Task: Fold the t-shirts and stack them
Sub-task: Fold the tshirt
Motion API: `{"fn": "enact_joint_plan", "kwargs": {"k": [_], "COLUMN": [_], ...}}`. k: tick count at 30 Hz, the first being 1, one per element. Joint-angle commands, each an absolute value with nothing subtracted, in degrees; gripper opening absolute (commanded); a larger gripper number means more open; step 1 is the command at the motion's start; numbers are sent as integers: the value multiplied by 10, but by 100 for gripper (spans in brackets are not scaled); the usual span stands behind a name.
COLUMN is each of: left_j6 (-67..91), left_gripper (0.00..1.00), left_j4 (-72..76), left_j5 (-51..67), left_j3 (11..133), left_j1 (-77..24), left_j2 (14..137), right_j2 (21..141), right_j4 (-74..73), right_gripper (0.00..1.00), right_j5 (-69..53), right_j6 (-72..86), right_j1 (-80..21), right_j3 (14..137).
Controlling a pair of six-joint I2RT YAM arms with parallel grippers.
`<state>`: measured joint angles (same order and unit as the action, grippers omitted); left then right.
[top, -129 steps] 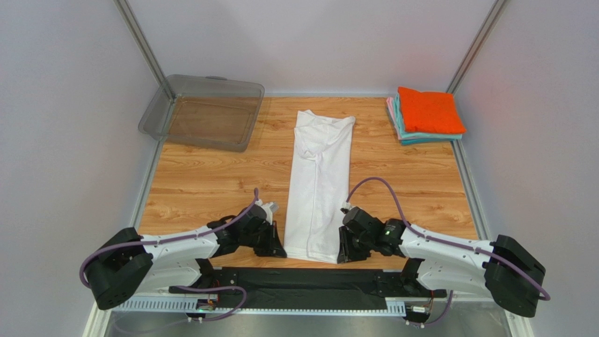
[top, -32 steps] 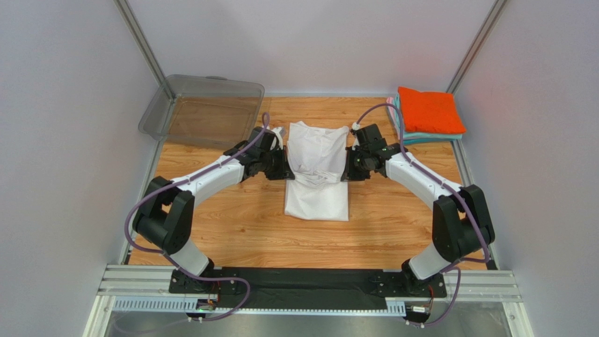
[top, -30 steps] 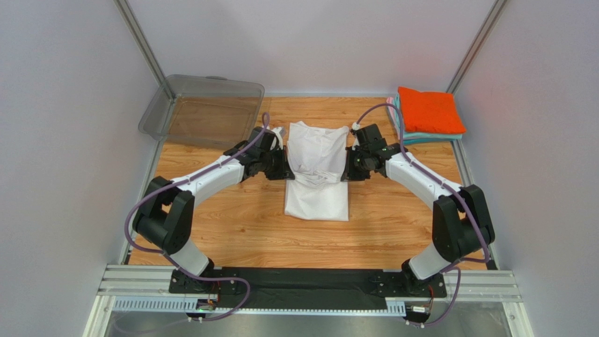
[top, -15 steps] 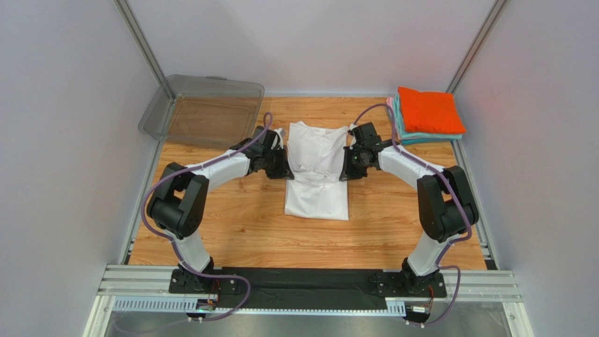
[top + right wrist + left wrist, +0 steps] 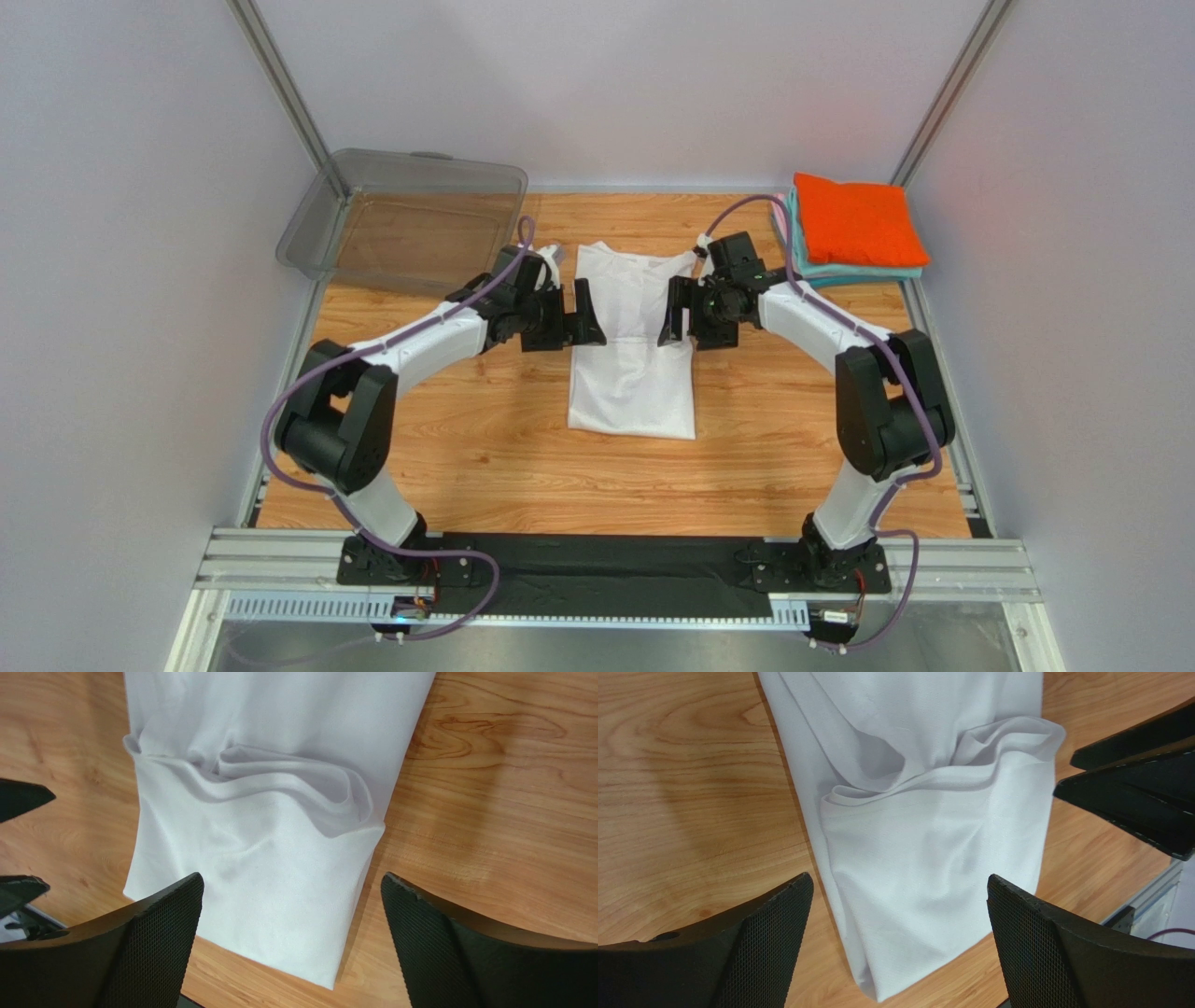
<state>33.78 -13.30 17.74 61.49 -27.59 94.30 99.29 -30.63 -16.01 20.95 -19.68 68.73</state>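
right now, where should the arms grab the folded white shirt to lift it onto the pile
Probably the two near corners of the white shirt, left gripper from its left side, right gripper from its right. The creased edge there holds both layers together; the loose hem is bunched mid-shirt.

We are looking down from high behind; both wrist cameras are closely facing, seemingly steeply downward, the same white t-shirt (image 5: 927, 833).

You worked in what looked like a lab cell: plain white walls (image 5: 126, 280), aluminium posts (image 5: 288, 98), a wood-top table (image 5: 463, 448), a metal rail (image 5: 267, 563).
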Motion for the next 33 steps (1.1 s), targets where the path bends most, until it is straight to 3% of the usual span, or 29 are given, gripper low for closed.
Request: {"fn": "enact_joint_plan", "kwargs": {"k": [1,13,18,33], "left_j6": [356,421,458,456], "left_gripper": [100,100,100,100], "left_j4": [-86,33,92,88], "left_j5": [205,287,309,288], "left_j3": [582,462,403,328], "left_j1": [-277,-352,-352,-353], "left_j2": [872,843,863,869], "right_j2": [914,780,795,854], "right_j4": [-301,-179,-147,-119], "right_gripper": [100,100,100,100], "right_j5": [-187,-306,-311,-286], "right_j6": [200,308,318,329], "right_j1": [-199,-245,-269,-274], "right_j3": [669,487,443,378]}}
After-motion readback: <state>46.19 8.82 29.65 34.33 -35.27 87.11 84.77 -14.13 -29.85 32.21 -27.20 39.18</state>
